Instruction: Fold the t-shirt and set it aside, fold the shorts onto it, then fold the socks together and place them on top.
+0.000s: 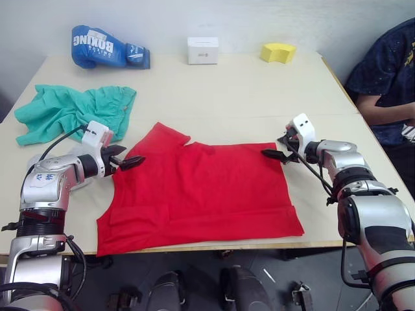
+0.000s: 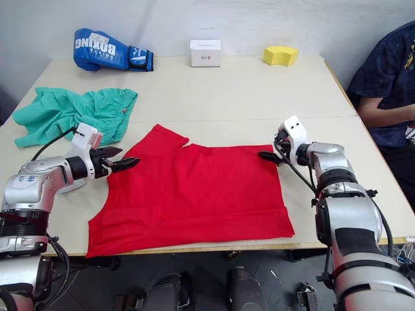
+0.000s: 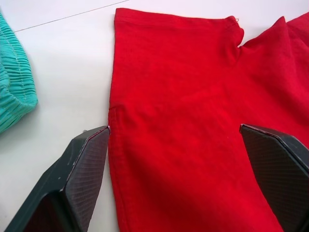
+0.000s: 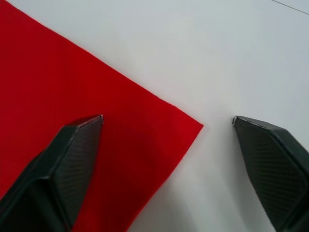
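Note:
The red t-shirt (image 1: 194, 194) lies, its near side folded over, on the middle of the table, near the front edge. My left gripper (image 1: 130, 157) is open just above the shirt's left sleeve edge (image 3: 145, 96), one finger on each side of that edge. Over the shirt's far right corner (image 4: 183, 128) my right gripper (image 1: 275, 148) is open, holding nothing. The teal shorts (image 1: 71, 110) are bunched at the table's left, behind my left arm. A pale grey cloth, likely the socks (image 1: 76, 153), peeks from behind my left forearm.
A blue boxing glove (image 1: 107, 46), a white box (image 1: 202, 50) and a yellow sponge (image 1: 277, 52) line the table's far edge. A person in dark blue (image 1: 389, 71) sits at the right. Bare table (image 1: 246, 97) lies behind the shirt.

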